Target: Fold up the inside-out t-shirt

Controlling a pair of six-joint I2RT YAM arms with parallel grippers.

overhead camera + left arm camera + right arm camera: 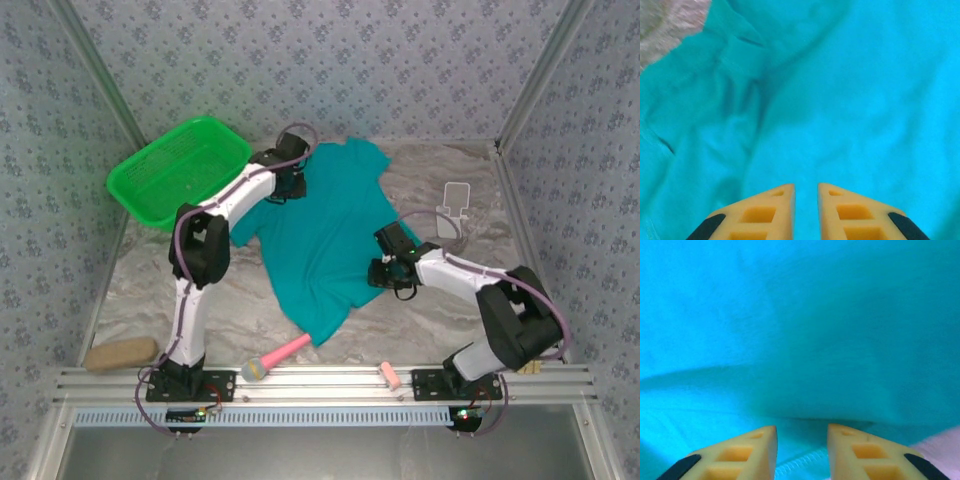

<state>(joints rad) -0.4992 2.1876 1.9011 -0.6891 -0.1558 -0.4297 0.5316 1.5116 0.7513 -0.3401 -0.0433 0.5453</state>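
Nearest, at 6 o'clock by the rail: a pink-handled tool [278, 357], just off the lowest corner of the inside-out t-shirt [320, 240]. Spread flat and slantwise over the middle of the table [250, 305], long way running from 6 toward 12, probably to leave both side edges within reach.

Next out, at the cloth's 4 o'clock edge: the right gripper [802, 426], set low over the hem [795, 465], jaws part way apart with that stitched edge between them. Not pinched yet.

Farther, at the 11 o'clock edge: the left gripper [805, 185], jaws almost together, only a slim slit with teal behind it. No fold is nipped there.

Opposite placing likely meant for carrying one side across the other.

Farthest, at 10 o'clock: a green basket [180, 170], near the shirt's far corner but not on it.
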